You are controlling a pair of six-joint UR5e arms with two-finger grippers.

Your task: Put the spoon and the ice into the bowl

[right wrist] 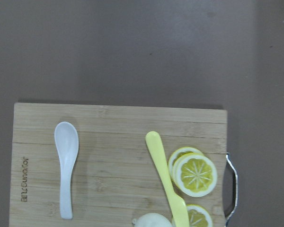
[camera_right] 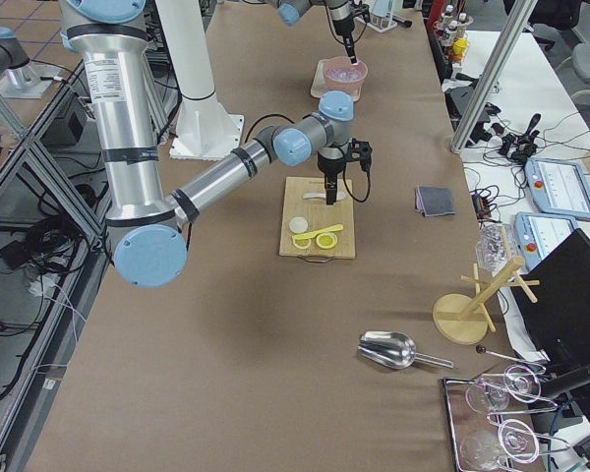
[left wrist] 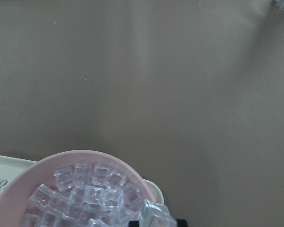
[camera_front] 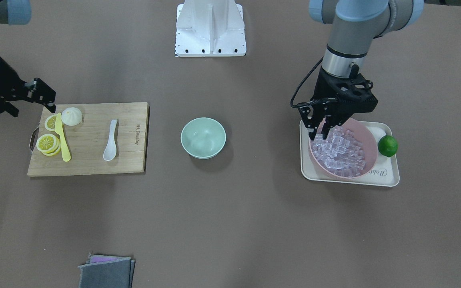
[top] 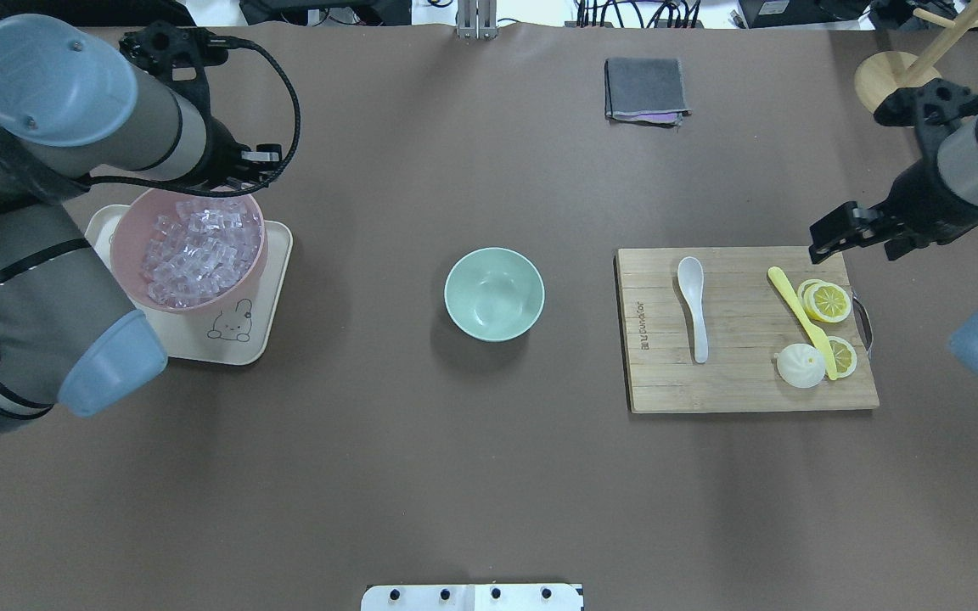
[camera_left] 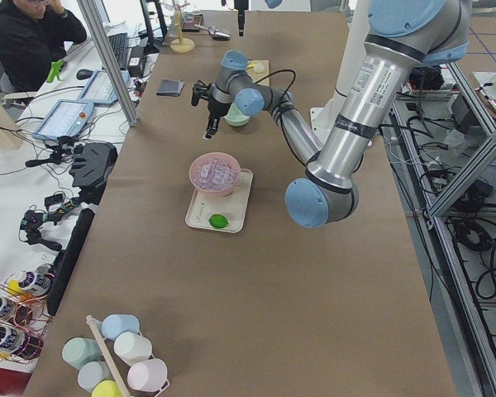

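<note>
Black left claw (camera_front: 321, 130): raised above the pink bowl (camera_front: 346, 174), at the edge nearest the robot base. The jaws pinch clear ice; the left wrist view shows cubes (left wrist: 154, 215) held between the two fingertips at the bottom edge of that view. The remaining ice (camera_front: 340, 152) lies heaped in the pink bowl. The pink bowl stands on a cream tray (camera_front: 388, 176). A lime (camera_front: 387, 146) sits on the same tray, just beside the pink bowl.

Mint-green bowl (camera_front: 203, 137): upright near the middle of the bench (camera_front: 230, 224), well apart from the tray, and it holds nothing.

Right claw (top: 858, 248): jaws spread, holding nothing. It hangs over the far corner of the wooden board (camera_front: 90, 162), near the lemon slices (camera_front: 47, 143).

Spoon (camera_front: 111, 141): lies flat on the board, scoop toward the operators' side, apart from the other items. A yellow knife (camera_front: 63, 140) lies beside the lemon slices, and a white bun (camera_front: 72, 116) rests against its blade end.

A folded grey cloth (camera_front: 106, 272) lies on the bench at the operators' edge.
</note>
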